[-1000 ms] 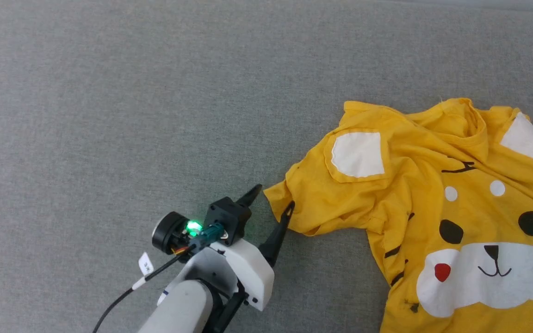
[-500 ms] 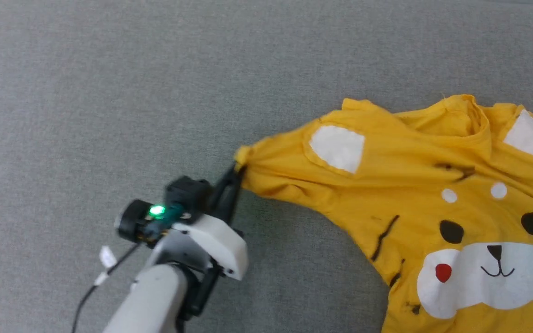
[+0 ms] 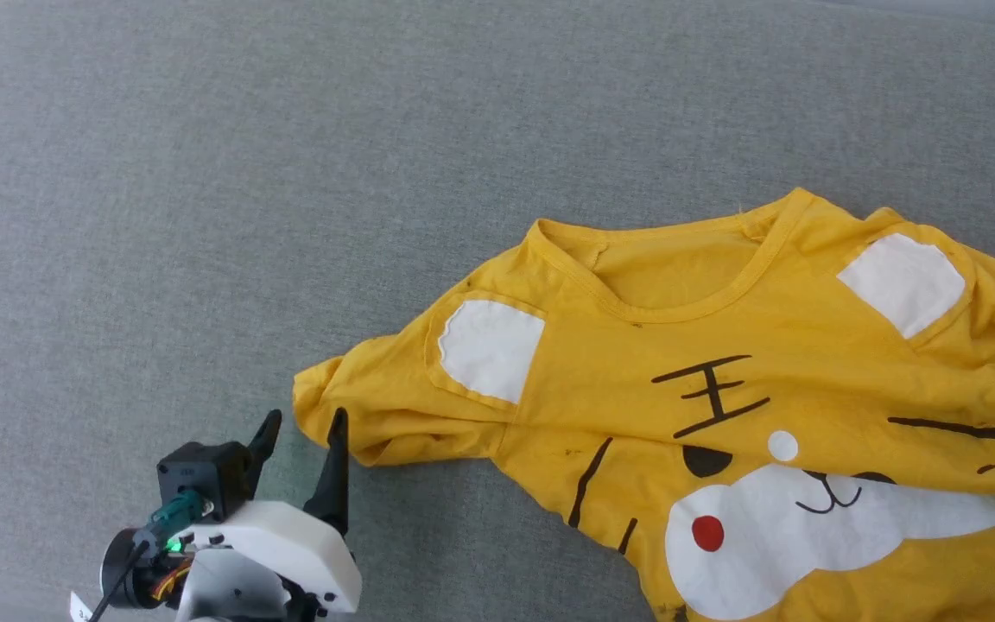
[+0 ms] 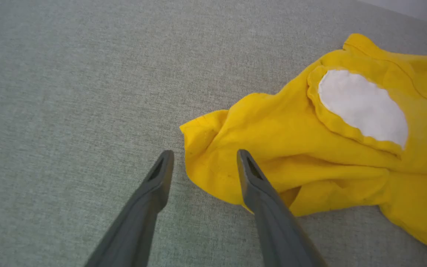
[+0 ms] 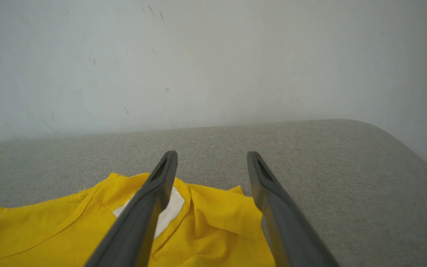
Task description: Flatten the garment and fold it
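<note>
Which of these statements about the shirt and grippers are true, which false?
1. The left gripper is open at the end of a sleeve of the garment. True.
2. The garment lies print side up on the grey surface. True.
3. The right gripper is clamped on the garment. False: its jaws stand open, holding nothing.
4. The garment is folded in half. False: it lies spread out, with that sleeve bunched.

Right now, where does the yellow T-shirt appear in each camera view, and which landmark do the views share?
Head view: the garment spreads across the lower right, sleeve tip beside the left gripper.
Left wrist view: garment at right, sleeve tip by the gripper.
Right wrist view: garment along the bottom, behind the right gripper.
Shared landmark: the grey cloth surface.
</note>
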You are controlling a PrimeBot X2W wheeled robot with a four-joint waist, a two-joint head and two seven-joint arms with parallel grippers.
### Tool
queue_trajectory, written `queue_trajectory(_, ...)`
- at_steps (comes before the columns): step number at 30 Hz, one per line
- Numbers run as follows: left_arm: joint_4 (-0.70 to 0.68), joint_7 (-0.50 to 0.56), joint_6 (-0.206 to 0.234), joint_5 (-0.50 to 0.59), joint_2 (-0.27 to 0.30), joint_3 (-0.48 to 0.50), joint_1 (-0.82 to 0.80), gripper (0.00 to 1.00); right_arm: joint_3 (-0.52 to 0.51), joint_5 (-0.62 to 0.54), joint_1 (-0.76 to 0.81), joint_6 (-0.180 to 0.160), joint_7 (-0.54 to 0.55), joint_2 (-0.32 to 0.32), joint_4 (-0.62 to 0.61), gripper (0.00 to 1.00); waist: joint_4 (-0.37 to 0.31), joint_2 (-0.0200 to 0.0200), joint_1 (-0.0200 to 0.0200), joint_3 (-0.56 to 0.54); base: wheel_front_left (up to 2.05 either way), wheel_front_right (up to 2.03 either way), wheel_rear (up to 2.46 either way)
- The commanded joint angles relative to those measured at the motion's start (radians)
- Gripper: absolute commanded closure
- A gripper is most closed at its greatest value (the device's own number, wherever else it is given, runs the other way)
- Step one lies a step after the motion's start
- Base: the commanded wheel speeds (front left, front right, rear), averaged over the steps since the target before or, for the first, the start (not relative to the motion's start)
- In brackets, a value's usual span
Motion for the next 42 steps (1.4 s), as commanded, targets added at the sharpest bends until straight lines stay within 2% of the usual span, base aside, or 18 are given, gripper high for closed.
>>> queue_trajectory(1,-0.007,-0.006,-0.001,-0.012,-0.009,0.003,-0.001,0.00,-0.001,-0.007,-0.008,-0.001,0.004,0.003,-0.006,0.00,0.006,0.0000,0.0000,0.001,0.00,0.00,0.00)
queue_trajectory(4,-0.060,-0.048,0.002,-0.020,-0.017,0.025,-0.017,0.00,-0.002,-0.011,-0.009,-0.001,0.011,0.003,-0.011,0.00,0.011,0.0000,0.0000,0.001,0.00,0.00,0.00)
queue_trajectory(7,-0.133,-0.080,-0.004,0.020,0.006,0.029,-0.067,0.00,-0.001,-0.014,-0.009,-0.001,0.016,0.003,-0.017,0.00,0.011,0.0000,0.0000,0.006,0.00,0.00,0.00)
queue_trajectory(11,-0.165,-0.078,-0.052,0.095,0.029,-0.042,-0.190,0.00,0.010,-0.013,-0.016,-0.001,0.019,0.003,-0.020,0.00,0.000,0.0000,0.0000,0.024,0.00,0.00,0.00)
queue_trajectory(14,-0.111,-0.042,-0.116,0.130,0.021,-0.131,-0.299,0.00,0.018,-0.013,-0.026,-0.001,0.022,0.003,-0.027,0.00,-0.013,0.0000,0.0000,0.042,0.00,0.00,0.00)
queue_trajectory(17,-0.015,0.011,-0.201,0.143,0.018,-0.216,-0.396,0.00,0.019,-0.019,-0.038,-0.001,0.025,0.003,-0.038,0.00,-0.028,0.0000,0.0000,0.056,0.00,0.00,0.00)
queue_trajectory(20,0.078,0.053,-0.270,0.146,0.016,-0.274,-0.468,0.00,0.020,-0.022,-0.046,-0.001,0.028,0.003,-0.044,0.00,-0.044,0.0000,0.0000,0.064,0.00,0.00,0.00)
queue_trajectory(24,0.171,0.076,-0.306,0.136,0.010,-0.316,-0.514,0.00,0.017,-0.017,-0.046,-0.001,0.026,0.003,-0.039,0.00,-0.063,0.0000,0.0000,0.069,0.00,0.00,0.00)
queue_trajectory(29,0.282,0.076,-0.323,0.130,0.015,-0.345,-0.539,0.00,0.025,-0.008,-0.043,-0.001,0.019,0.003,-0.027,0.00,-0.083,0.0000,0.0000,0.072,0.00,0.00,0.00)
queue_trajectory(30,0.304,0.077,-0.325,0.133,0.019,-0.353,-0.545,0.45,0.027,-0.007,-0.043,-0.001,0.017,0.003,-0.025,0.00,-0.086,0.0000,0.0000,0.073,0.00,0.00,0.00)
queue_trajectory(31,0.321,0.075,-0.327,0.134,0.020,-0.358,-0.552,1.00,0.029,-0.006,-0.044,-0.001,0.016,0.003,-0.023,0.00,-0.090,0.0000,0.0000,0.075,0.00,0.00,0.00)
queue_trajectory(36,0.353,0.009,-0.302,0.149,0.009,-0.340,-0.599,1.00,0.023,-0.004,-0.046,-0.001,0.008,0.003,-0.022,0.00,-0.097,0.0000,0.0000,0.085,0.00,0.00,0.00)
queue_trajectory(42,0.313,-0.079,-0.262,0.175,-0.004,-0.294,-0.710,1.00,0.013,-0.002,-0.054,-0.001,0.010,0.003,-0.030,0.00,-0.098,0.0000,0.0000,0.107,0.00,0.00,0.00)
